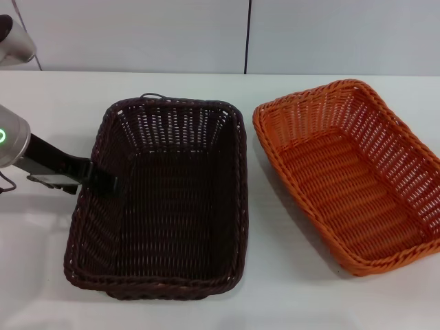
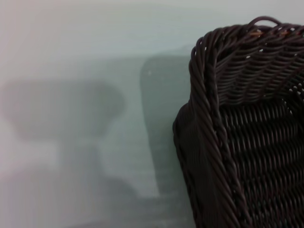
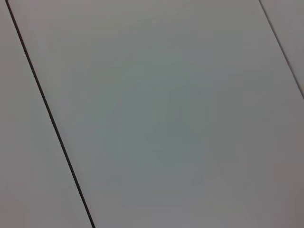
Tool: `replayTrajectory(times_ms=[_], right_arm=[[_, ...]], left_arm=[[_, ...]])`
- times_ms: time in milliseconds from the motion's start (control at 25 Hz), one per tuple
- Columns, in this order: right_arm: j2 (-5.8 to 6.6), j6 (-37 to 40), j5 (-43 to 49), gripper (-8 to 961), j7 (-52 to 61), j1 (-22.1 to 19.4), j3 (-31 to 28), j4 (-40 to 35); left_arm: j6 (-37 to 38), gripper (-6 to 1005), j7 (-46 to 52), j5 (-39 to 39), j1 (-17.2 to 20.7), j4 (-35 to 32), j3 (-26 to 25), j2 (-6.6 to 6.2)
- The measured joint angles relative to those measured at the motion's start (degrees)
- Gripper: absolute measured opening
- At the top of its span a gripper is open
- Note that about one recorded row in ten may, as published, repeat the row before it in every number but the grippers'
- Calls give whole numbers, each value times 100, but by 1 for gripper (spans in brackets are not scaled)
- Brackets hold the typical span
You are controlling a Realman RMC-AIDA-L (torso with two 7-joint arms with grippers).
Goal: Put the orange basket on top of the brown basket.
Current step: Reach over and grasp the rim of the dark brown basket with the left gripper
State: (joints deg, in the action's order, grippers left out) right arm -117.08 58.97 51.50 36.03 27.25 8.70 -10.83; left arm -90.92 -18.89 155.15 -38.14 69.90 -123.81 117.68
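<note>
The brown basket (image 1: 161, 199) stands on the white table, left of centre, empty. The orange basket (image 1: 350, 175) stands to its right, apart from it, turned at an angle and empty. My left gripper (image 1: 103, 180) is at the brown basket's left wall, its black tip reaching over the rim. The left wrist view shows one corner of the brown basket (image 2: 247, 133) close up, with the gripper's shadow on the table beside it. My right gripper is out of view; the right wrist view shows only pale panels.
The white table (image 1: 275, 289) runs on around both baskets, with a narrow gap between them. A pale panelled wall (image 1: 206, 34) stands behind. A grey part of my arm (image 1: 14, 45) shows at the far left.
</note>
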Motion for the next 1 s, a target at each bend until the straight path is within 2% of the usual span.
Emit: replayTrajectory(times_ms=[200, 920, 1000], right_arm=[[-6, 0, 0, 741, 0, 0, 0, 2], [1, -165, 0, 741, -8, 37, 8, 2], [6, -219, 0, 741, -17, 58, 9, 2]], left_arm=[[42, 859, -14, 14, 22, -59, 145, -14], [-32, 446, -267, -15, 62, 120, 80, -33], [-31, 332, -283, -20, 60, 143, 72, -36]])
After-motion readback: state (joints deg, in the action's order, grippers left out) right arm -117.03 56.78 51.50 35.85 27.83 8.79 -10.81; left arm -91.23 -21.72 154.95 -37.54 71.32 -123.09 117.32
